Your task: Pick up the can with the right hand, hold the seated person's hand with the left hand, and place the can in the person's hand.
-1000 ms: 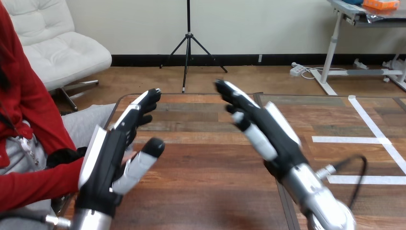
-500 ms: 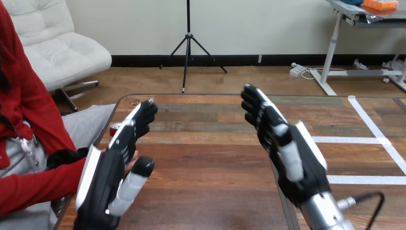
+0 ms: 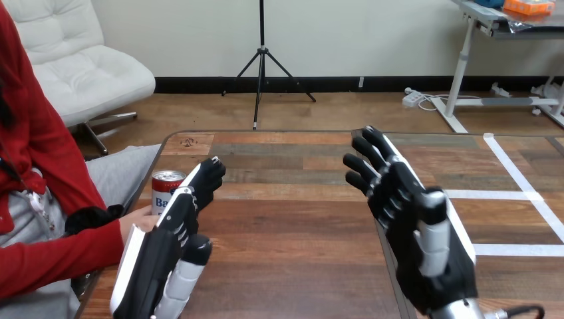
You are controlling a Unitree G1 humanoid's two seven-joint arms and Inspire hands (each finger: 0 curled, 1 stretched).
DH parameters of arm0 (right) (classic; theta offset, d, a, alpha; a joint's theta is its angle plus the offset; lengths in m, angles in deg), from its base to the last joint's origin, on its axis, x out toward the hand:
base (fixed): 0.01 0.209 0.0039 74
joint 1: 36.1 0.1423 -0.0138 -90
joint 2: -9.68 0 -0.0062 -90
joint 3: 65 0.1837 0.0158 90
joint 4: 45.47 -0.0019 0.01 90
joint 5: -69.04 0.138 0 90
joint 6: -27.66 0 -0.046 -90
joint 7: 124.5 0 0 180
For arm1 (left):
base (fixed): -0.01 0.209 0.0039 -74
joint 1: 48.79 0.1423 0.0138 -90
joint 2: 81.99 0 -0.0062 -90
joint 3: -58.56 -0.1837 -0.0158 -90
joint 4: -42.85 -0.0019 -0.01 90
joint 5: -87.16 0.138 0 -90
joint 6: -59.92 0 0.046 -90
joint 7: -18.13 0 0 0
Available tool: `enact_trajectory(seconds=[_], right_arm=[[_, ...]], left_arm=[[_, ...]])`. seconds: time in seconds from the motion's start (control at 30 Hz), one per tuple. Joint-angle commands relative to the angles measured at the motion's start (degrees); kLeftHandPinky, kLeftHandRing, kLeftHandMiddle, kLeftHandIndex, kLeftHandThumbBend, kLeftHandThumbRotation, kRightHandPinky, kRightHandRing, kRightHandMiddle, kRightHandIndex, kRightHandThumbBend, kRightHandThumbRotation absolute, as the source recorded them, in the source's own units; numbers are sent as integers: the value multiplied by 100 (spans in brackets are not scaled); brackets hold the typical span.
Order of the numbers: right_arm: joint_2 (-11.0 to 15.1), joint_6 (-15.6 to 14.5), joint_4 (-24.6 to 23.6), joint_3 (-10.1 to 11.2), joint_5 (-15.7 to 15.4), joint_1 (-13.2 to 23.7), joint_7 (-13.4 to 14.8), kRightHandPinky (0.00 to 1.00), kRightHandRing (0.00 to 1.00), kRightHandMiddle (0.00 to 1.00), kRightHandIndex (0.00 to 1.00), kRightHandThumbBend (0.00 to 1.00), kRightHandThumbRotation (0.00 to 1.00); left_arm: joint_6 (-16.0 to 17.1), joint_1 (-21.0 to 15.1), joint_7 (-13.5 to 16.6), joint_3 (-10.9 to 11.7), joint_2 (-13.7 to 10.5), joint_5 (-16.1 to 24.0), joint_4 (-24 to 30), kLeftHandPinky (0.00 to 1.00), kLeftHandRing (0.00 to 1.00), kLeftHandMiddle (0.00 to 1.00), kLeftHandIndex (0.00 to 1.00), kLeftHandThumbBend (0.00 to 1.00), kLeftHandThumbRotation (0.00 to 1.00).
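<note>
Seemingly ends handover with can point(image 3: 165, 189) against person's hand point(image 3: 136, 221) at 9 o'clock, left hand point(image 3: 167, 244) straight-fingered beside, right hand point(image 3: 414, 216) splayed empty at 3 o'clock; next needs only retracting.

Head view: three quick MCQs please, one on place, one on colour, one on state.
1. Where is the can?
A. in the far middle
B. at the table's left edge, by the person's hand
C. by the tape at the right

2. The can's colours?
A. red and white, silver top
B. green
C. blue and yellow

3. The right hand is:
A. shut on the can
B. pinching a wrist
C. open, holding nothing

Answers: 1 B, it stands at the left edge next to the person's hand; 2 A, red-and-white wall under a silver rim; 3 C, its fingers are spread above bare wood.
</note>
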Motion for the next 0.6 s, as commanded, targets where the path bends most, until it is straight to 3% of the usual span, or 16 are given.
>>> enact_trajectory(seconds=[0.0,0.57], right_arm=[[-120,110,-431,18,197,-53,-55,87,88,91,92,94,100],[-148,74,-683,-78,313,-596,-172,82,89,92,93,88,100]], left_arm=[[22,-107,-60,-90,140,-239,433,89,89,88,88,83,100],[93,-128,-151,-213,167,-316,464,86,87,85,83,75,100]])
